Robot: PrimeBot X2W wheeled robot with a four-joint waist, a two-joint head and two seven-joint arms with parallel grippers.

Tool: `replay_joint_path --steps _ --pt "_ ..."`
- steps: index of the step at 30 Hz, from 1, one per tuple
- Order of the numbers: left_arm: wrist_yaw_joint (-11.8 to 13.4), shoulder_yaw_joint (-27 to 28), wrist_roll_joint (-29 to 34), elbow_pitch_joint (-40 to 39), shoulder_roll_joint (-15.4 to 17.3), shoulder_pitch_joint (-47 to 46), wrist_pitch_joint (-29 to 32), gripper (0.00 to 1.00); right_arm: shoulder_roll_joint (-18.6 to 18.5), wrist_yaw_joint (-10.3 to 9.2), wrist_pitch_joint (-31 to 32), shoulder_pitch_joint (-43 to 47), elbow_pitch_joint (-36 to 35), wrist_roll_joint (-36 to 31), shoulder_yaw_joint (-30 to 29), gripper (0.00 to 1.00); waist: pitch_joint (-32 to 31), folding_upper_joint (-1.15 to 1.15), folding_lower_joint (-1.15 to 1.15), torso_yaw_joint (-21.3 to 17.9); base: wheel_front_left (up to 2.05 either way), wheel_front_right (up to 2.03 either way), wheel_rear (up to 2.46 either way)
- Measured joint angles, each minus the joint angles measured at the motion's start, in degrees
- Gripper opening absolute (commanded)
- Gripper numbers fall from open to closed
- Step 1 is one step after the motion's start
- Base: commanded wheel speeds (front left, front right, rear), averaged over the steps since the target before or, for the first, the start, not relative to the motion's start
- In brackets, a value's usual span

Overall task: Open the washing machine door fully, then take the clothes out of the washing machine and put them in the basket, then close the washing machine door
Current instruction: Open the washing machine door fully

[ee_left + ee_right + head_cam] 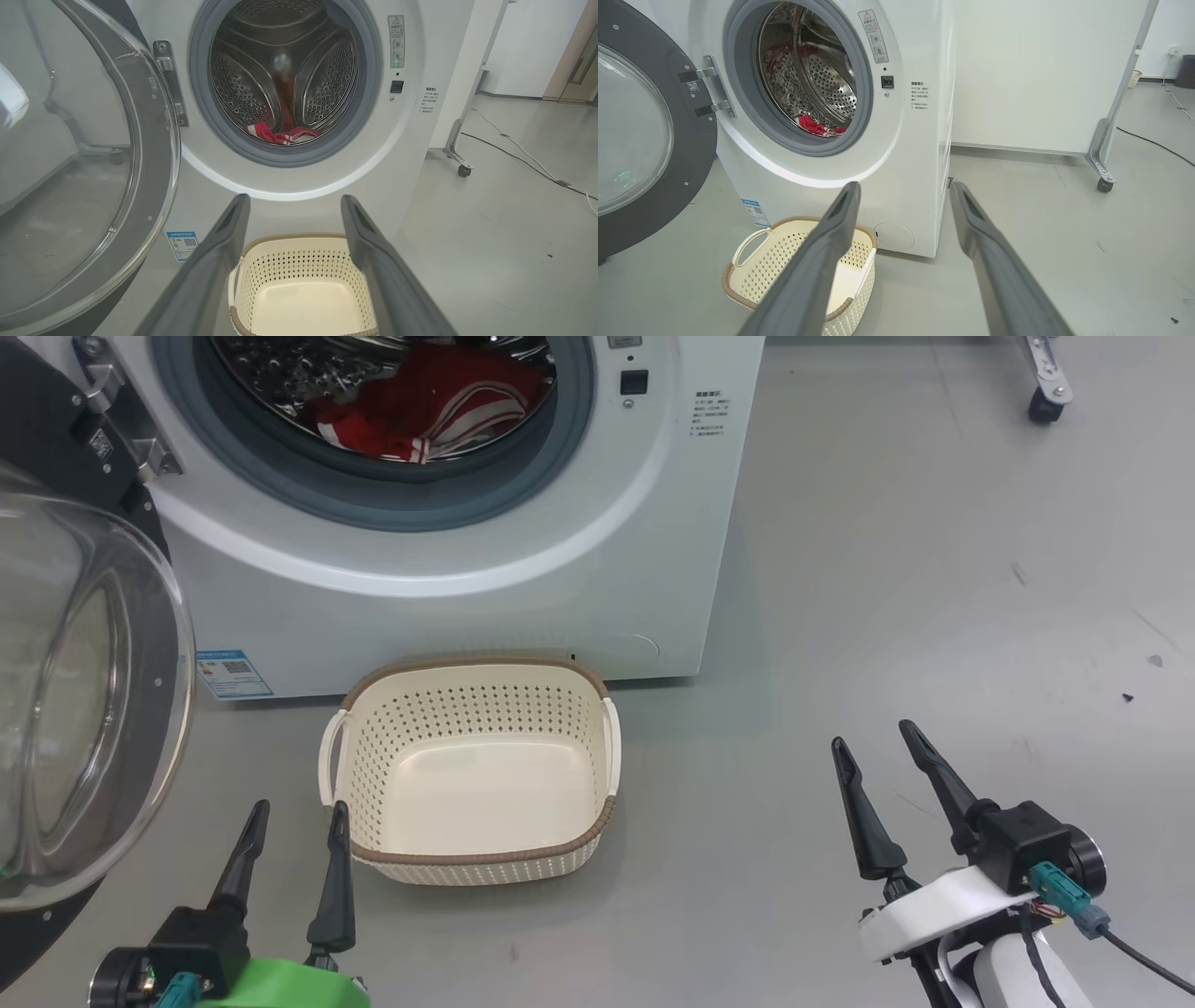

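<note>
A pale grey floor (pixel 887 569) runs under the washer (pixel 560 569), with a white wall behind it and a wheeled metal leg (pixel 1046 392) at the far right. The door (pixel 84 709) stands swung wide open on its hinges at the washer's left, its glass bowl bulging toward the robot. The clothes (pixel 420 406), red with white stripes, lie low in the steel drum, just behind the grey gasket. The basket (pixel 467 873) sits on the floor just in front of the washer's base, right of a small blue label (pixel 233 674). The left gripper (pixel 301 805) hovers at the basket's near left corner, fingers spread and holding nothing; whether it touches the rim cannot be told. The right gripper (pixel 872 733) hangs over bare floor well to the basket's right, its fingers likewise spread apart with nothing between them.
</note>
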Motion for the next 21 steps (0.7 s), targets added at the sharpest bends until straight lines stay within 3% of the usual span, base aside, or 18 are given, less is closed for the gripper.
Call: replay_joint_path --steps 21 --pt "0.5 -1.0 0.1 1.0 0.0 0.0 0.3 1.00 0.2 0.00 0.0 1.1 -0.6 0.4 0.0 1.00 -1.0 0.00 0.00 -2.0 0.00 0.00 0.00"
